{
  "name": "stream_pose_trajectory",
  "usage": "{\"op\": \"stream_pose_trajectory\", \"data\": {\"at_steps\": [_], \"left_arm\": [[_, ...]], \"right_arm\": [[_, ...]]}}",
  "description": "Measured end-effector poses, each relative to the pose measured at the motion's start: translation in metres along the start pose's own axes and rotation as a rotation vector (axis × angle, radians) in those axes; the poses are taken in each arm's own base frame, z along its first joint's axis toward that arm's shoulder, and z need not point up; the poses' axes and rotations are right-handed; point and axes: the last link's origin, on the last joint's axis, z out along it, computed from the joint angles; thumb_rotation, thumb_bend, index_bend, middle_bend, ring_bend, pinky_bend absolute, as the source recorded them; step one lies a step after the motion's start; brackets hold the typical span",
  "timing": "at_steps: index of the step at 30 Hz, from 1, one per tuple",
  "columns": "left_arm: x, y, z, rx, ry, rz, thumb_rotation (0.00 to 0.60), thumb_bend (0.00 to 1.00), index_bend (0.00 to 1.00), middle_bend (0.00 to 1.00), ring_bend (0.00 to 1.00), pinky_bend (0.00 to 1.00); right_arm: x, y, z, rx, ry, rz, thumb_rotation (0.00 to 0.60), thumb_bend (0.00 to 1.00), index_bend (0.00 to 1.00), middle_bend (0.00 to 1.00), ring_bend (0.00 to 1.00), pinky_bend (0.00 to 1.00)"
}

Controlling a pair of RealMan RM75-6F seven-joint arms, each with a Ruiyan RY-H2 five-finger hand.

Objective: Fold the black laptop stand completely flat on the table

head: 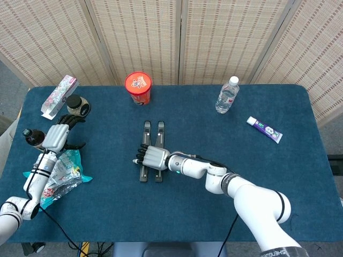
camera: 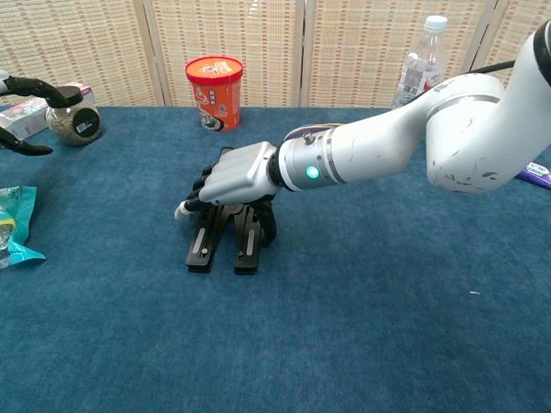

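Note:
The black laptop stand (head: 147, 129) lies low on the blue table as two near-parallel bars, seen in the chest view with its near ends (camera: 207, 251) on the cloth. My right hand (head: 153, 157) rests palm down on its middle, fingers pointing left past the left bar and thumb down beside the right bar. In the chest view this hand (camera: 237, 175) covers the stand's far half. My left hand (head: 56, 136) hovers at the table's far left, fingers apart and holding nothing. Only its dark fingertips (camera: 34, 84) show in the chest view.
A red cup (head: 138, 88) stands behind the stand. At the back right are a water bottle (head: 227, 95) and a toothpaste tube (head: 264, 129). On the left are a jar (head: 76, 103), a long box (head: 59, 95), a small bottle (head: 31, 136) and a crumpled snack bag (head: 61, 174).

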Motion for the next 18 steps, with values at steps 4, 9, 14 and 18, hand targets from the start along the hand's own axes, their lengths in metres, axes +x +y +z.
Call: {"op": "stream_pose_trajectory", "data": {"at_steps": [4, 9, 14, 18], "left_arm": [[0.0, -0.0013, -0.0006, 0.002, 0.0, -0.001, 0.6, 0.16, 0.22, 0.17, 0.1, 0.04], [0.0001, -0.0021, -0.0013, 0.0, -0.001, 0.001, 0.6, 0.16, 0.22, 0.17, 0.1, 0.04], [-0.0009, -0.0015, -0.001, -0.003, -0.002, 0.0, 0.6, 0.16, 0.22, 0.17, 0.1, 0.04], [-0.0015, -0.0011, -0.0012, -0.005, -0.004, 0.003, 0.6, 0.16, 0.22, 0.17, 0.1, 0.04]], "right_arm": [[-0.0007, -0.0003, 0.0014, 0.005, 0.001, 0.004, 0.6, 0.14, 0.0, 0.19, 0.0, 0.0], [-0.0004, 0.0031, 0.0003, 0.002, 0.002, 0.01, 0.6, 0.15, 0.0, 0.2, 0.0, 0.0], [-0.0008, 0.0048, -0.0002, 0.001, 0.0, 0.007, 0.6, 0.18, 0.0, 0.24, 0.0, 0.02], [-0.0004, 0.0049, -0.0007, 0.002, 0.011, 0.011, 0.6, 0.18, 0.0, 0.3, 0.0, 0.05]]}}
